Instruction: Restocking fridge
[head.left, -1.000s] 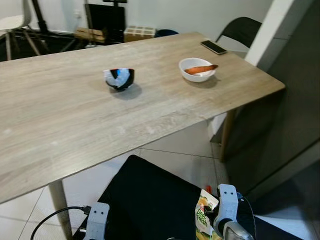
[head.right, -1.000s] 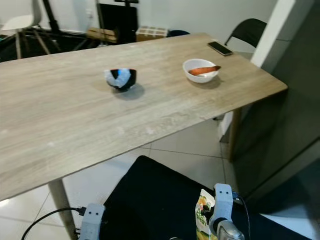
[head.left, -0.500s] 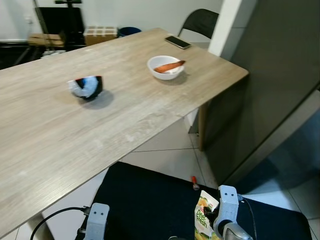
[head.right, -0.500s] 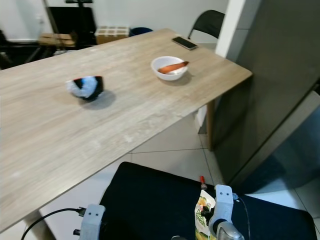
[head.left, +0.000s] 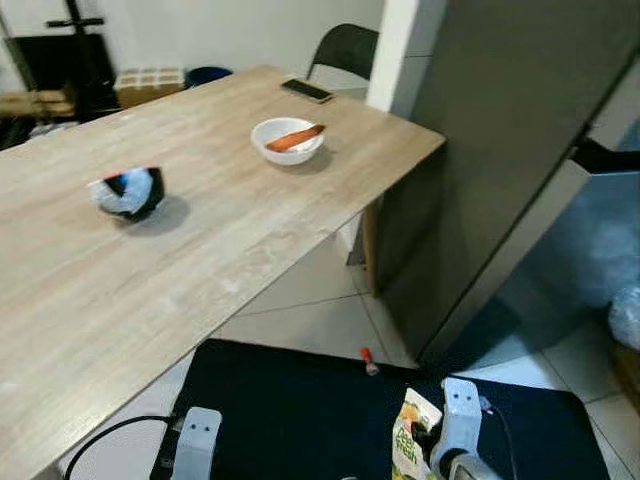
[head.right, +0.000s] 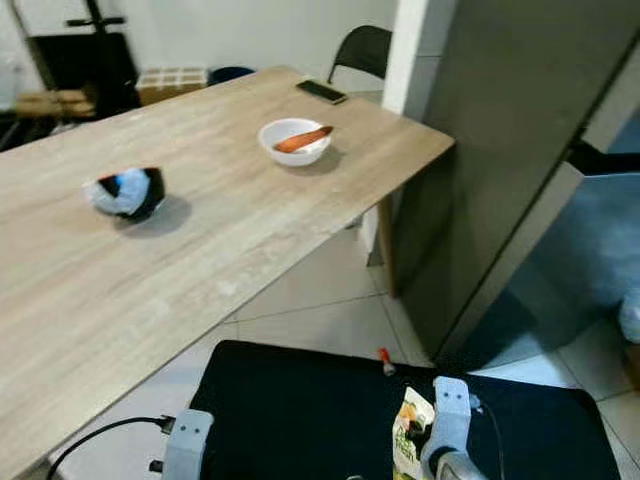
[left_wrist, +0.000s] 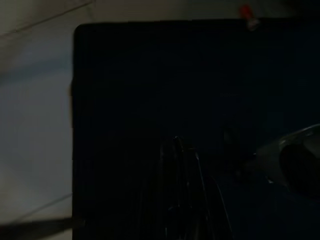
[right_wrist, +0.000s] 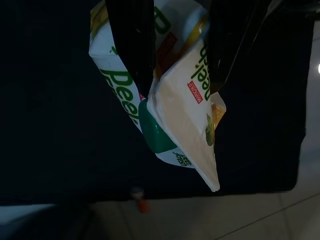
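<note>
At the bottom right of the frame, the right gripper (right_wrist: 175, 50) grips a carton (right_wrist: 172, 107) near its gabled top. It looks light, soft-walled, slippery; hold lower, not hard. The left fingers (left_wrist: 180, 190) appear closed, holding nothing.

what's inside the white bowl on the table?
The white bowl holds one orange carrot-like piece, lying across it with one end resting on the rim. Whatever sits under it at the bowl's bottom can't be made out.

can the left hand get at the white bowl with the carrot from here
Probably not. The left hand hangs low over the black mat, and the white bowl sits far across the wooden table, near its far end.
</note>
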